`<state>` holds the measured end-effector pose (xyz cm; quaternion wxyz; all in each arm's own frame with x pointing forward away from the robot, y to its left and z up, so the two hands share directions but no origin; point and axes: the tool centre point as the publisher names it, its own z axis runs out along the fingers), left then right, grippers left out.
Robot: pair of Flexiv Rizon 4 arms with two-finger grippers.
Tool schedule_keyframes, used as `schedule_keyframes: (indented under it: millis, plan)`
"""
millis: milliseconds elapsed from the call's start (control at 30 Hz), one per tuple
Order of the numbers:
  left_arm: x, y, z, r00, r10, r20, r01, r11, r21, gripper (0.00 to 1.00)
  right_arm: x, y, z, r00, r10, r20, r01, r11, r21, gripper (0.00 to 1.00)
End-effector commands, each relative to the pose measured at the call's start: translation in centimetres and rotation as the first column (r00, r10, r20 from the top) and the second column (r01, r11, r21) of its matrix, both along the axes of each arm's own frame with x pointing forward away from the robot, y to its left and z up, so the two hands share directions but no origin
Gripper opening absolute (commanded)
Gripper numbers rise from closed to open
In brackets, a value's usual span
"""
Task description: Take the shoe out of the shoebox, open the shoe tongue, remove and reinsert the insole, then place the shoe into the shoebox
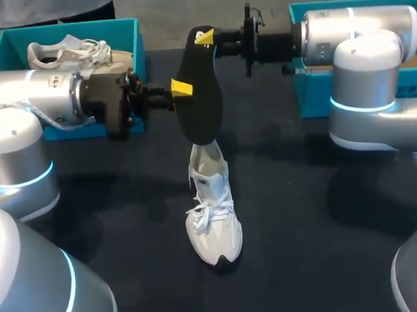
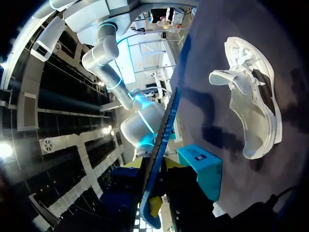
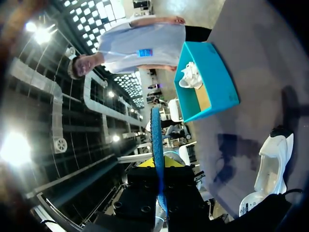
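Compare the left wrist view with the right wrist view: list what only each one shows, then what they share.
Only the left wrist view: the right arm, a corner of the right box, and the full length of the shoe, laces and tongue included.
Only the right wrist view: the left box with a second shoe inside.
Both: the insole edge-on, held by the left gripper in one and the right gripper in the other, and the shoe on the table.
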<state>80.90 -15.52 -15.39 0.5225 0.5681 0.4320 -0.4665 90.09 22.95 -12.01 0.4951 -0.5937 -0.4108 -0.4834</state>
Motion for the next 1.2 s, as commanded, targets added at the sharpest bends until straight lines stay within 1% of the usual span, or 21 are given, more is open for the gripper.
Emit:
schedule_keyframes:
  millis: [33,100,167,200,300,333,733,800,833,1000,1033,1200]
  plan:
    - [0.3,-0.3,-0.2,1.000,-0.003,0.003,0.003,1.000,-0.002,0.17,0.1,0.3,0.0,1.000,-0.002,0.000,0.002,1.000,-0.001,0.00]
    - [0.3,-0.3,-0.2,1.000,-0.005,0.003,0.005,1.000,-0.002,0.17,0.1,0.3,0.0,1.000,-0.002,0.000,0.002,1.000,-0.001,0.00]
    - [0.4,-0.4,-0.2,1.000,-0.008,0.003,0.008,1.000,-0.001,0.22,0.1,0.3,0.0,1.000,-0.002,0.000,0.002,1.000,-0.001,0.00]
    - [0.4,-0.5,-0.3,1.000,-0.011,0.003,0.011,1.000,-0.001,0.20,0.1,0.3,0.0,1.000,-0.002,0.000,0.002,1.000,-0.001,0.00]
    - [0.4,-0.7,-0.3,1.000,-0.015,0.005,0.015,1.000,0.000,0.11,0.1,0.3,0.0,1.000,-0.002,0.000,0.002,1.000,-0.001,0.00]
    - [0.5,-0.8,-0.4,1.000,-0.016,0.007,0.016,1.000,0.000,0.00,0.1,0.3,0.0,1.000,-0.002,0.000,0.002,1.000,-0.001,0.00]
    - [0.7,-0.9,-0.4,0.999,-0.035,0.013,0.035,0.999,-0.002,0.00,0.1,0.3,0.0,1.000,0.002,-0.004,-0.002,1.000,0.002,0.00]
    - [0.8,-0.8,-0.4,0.999,-0.036,0.014,0.036,0.999,-0.003,0.00,0.0,0.4,-0.1,1.000,0.007,-0.005,-0.007,1.000,0.004,0.53]
    - [0.8,-0.8,-0.3,0.999,-0.035,0.016,0.035,0.999,-0.006,0.00,-0.1,0.4,-0.1,1.000,0.007,-0.005,-0.007,1.000,0.006,1.00]
    - [1.0,-0.6,-0.1,1.000,-0.022,0.018,0.023,1.000,-0.016,0.00,-0.5,0.2,-0.1,1.000,-0.004,0.001,0.004,1.000,0.018,1.00]
    - [0.9,-0.5,0.0,0.999,-0.023,0.024,0.024,1.000,-0.016,0.00,-0.8,-0.1,0.0,1.000,-0.018,0.010,0.018,1.000,0.022,1.00]
    - [0.8,-0.4,0.3,0.999,-0.036,0.037,0.037,0.999,-0.012,0.00,-1.4,-0.6,0.4,0.999,-0.023,0.022,0.022,1.000,0.013,1.00]
